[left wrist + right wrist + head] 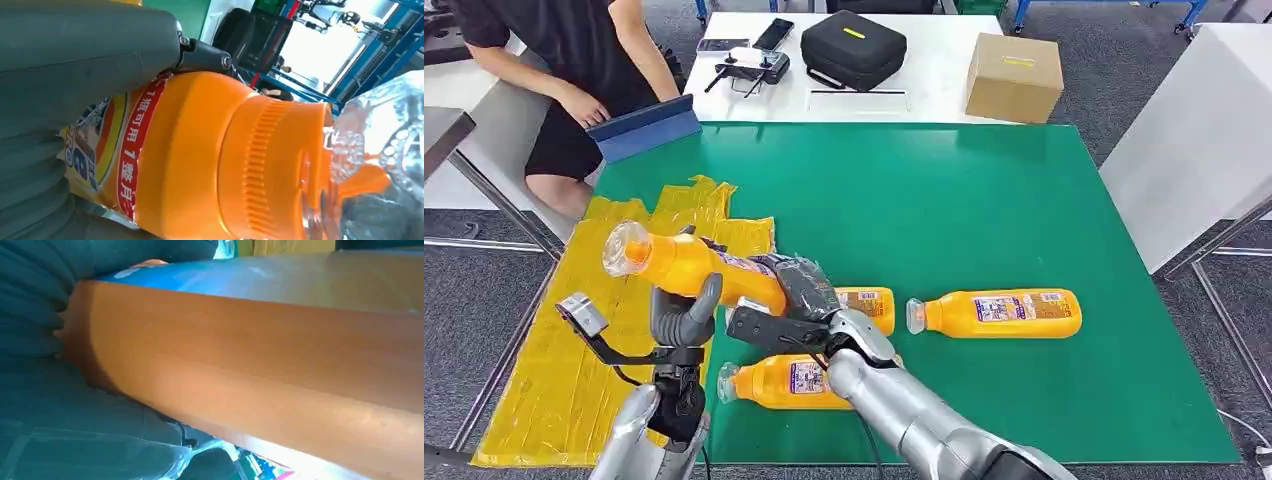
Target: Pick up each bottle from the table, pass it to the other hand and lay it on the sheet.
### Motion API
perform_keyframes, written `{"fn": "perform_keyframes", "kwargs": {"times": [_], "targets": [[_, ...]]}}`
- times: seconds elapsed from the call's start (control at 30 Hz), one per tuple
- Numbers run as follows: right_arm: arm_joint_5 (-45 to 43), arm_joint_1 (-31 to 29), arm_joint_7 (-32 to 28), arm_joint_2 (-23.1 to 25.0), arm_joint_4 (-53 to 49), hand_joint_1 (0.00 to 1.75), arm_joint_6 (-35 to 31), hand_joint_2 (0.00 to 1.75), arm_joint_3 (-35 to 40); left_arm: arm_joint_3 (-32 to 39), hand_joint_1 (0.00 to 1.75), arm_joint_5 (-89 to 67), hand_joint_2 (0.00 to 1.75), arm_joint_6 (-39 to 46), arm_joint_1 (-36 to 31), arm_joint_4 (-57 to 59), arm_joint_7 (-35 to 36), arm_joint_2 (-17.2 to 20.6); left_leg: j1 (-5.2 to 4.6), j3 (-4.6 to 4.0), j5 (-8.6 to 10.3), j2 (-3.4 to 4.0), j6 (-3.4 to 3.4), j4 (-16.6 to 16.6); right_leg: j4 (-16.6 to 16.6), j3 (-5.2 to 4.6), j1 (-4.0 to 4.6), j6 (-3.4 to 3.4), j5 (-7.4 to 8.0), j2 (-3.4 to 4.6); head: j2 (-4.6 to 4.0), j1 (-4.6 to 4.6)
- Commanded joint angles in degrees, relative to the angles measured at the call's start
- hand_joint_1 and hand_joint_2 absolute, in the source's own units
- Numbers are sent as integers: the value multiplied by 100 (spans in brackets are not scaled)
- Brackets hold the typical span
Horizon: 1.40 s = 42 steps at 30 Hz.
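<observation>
An orange bottle (686,265) with a clear cap hangs in the air over the edge of the yellow sheet (574,350), cap end pointing far left. My right hand (796,292) grips its base end. My left hand (684,316) is wrapped around it near the neck from below; in the left wrist view the thumb (85,55) lies across the bottle (210,160). In the right wrist view the bottle's side (260,365) lies against my palm. Three more orange bottles lie on the green mat (944,210): one on the right (999,313), one behind my right hand (872,306), one under my right forearm (774,384).
A person sits at the far left with a blue tablet (646,130). The white table behind the mat carries a black case (854,48), a cardboard box (1014,76) and a controller (749,68). Another white table (1194,140) stands to the right.
</observation>
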Motion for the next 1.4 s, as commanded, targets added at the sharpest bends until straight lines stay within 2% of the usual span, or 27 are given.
{"fn": "perform_keyframes", "kwargs": {"times": [0.03, 0.23, 0.33, 0.43, 0.47, 0.5, 0.53, 0.77, 0.9, 0.93, 1.0, 1.13, 1.3, 1.4], "targets": [[-19, -351, 101, 44, 482, 161, 76, 175, 505, -210, 175, 50, 175, -174, -152, 235, 0, -7, 7, 10, -4, -5, -23, 3, -1, 15, 7, -15, -5, -8, 0, 2], [-84, -343, 119, 44, 445, 161, 109, 175, 629, -89, 175, 73, 175, -193, -53, 113, -26, 16, 7, 10, -5, -5, -24, 3, -1, 15, 6, -14, -5, -8, 0, 2], [-105, -299, 115, 44, 404, 171, 117, 175, 696, 11, 175, 84, 175, -198, 49, 9, -41, 45, 3, 5, -2, 0, -14, -1, -2, 7, 2, -9, -1, -2, 0, 2], [-149, -249, 73, 44, 329, 166, 76, 175, 708, 141, 175, 68, 175, -203, 188, -132, -59, 59, 8, 13, -7, 2, -26, 2, -2, 17, 7, -16, -6, -1, 0, 0], [-137, -232, 36, 44, 275, 14, -27, 175, 692, 183, 175, 43, 175, -198, 244, -199, -88, 65, 9, 12, -7, 6, -25, 1, -4, 15, 8, -15, -4, 3, 0, 0], [-239, -212, -42, 44, 201, 0, 32, 175, 618, 223, 175, 31, 175, -192, 298, -258, -100, 68, 5, 8, -5, 5, -19, -1, -3, 10, 4, -12, -2, 3, 0, 0], [-328, -203, -85, 44, 145, 0, 60, 0, 536, 235, 175, 33, 175, -193, 321, -281, -100, 78, 6, 5, -4, 6, -18, 0, -3, 7, 5, -11, -2, 4, 0, 0], [-328, -203, -85, 44, 145, 0, 60, 0, 536, 235, 175, 33, 175, -193, 321, -281, -100, 78, 6, 5, -4, 6, -18, 0, -3, 7, 5, -11, -2, 4, 0, 0], [-534, -143, -371, -35, -220, 0, 133, 0, 94, 328, 175, -8, 175, -155, 459, -401, -177, 97, 5, 4, -4, 6, -16, 0, -2, 7, 5, -11, -1, 4, 0, 0], [-586, 33, -400, -277, -981, 0, 278, 0, -315, 419, 175, -14, 175, -149, 577, -491, -229, 108, 7, 7, -6, 7, -21, 1, -2, 10, 6, -13, -3, 5, 0, 0], [-384, 752, -301, -742, -2665, 0, 441, 0, -1000, 497, 175, -7, 175, -198, 642, -532, -254, 94, 4, -3, 0, -1, -12, 0, -2, 0, 3, -7, 0, -3, 0, 2], [-248, 1077, -210, -874, -3252, 0, 561, 0, -1138, 524, 175, -5, 175, -213, 702, -622, -252, 106, 4, -3, -1, -22, -16, -1, -6, 8, 3, -10, -4, -26, 0, 2], [-236, 1072, -210, -835, -3214, 0, 576, 0, -1149, 527, 175, -5, 175, -215, 704, -621, -252, 104, 5, -9, 0, -15, -13, 1, -6, -1, 5, -8, -1, -26, 0, 2], [-98, 1435, -292, -995, -3848, 0, 612, 0, -1265, 614, 175, -268, 175, -125, 731, -786, -388, 215, 3, -7, 0, -16, -13, -2, -6, -2, 3, -8, -2, -23, 0, 2]]}}
